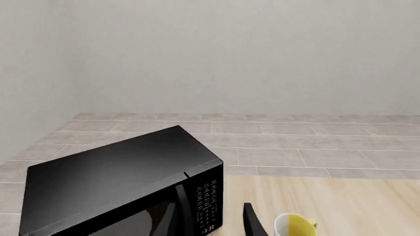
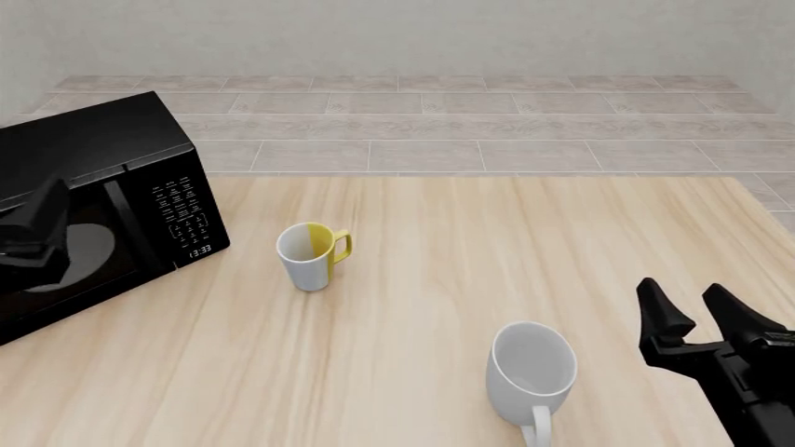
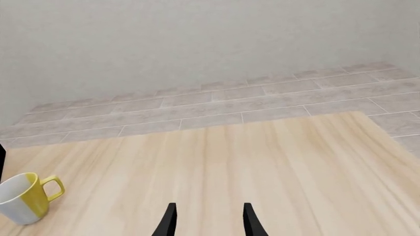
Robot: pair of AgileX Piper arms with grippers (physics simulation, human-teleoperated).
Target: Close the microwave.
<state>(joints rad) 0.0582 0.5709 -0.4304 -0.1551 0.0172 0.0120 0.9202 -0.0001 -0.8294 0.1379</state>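
The black microwave [image 2: 100, 140] stands at the table's far left, with its keypad panel [image 2: 184, 209] and small display on the right of its front. Its door [image 2: 93, 270] looks close to flush with the front, and the grey plate shows behind it. I cannot tell whether the door is fully latched. My left gripper [image 2: 35, 233] is open and empty right in front of the door. In the left wrist view the microwave [image 1: 118, 167] fills the lower left, with the left gripper [image 1: 211, 206] spread before the keypad. My right gripper [image 2: 686, 307] is open and empty at the near right.
A yellow-and-white mug [image 2: 311, 256] stands just right of the microwave. It also shows in the left wrist view [image 1: 294, 227] and the right wrist view [image 3: 23, 196]. A white mug [image 2: 532, 372] stands near the front, left of my right gripper. A tiled floor and wall lie beyond the table.
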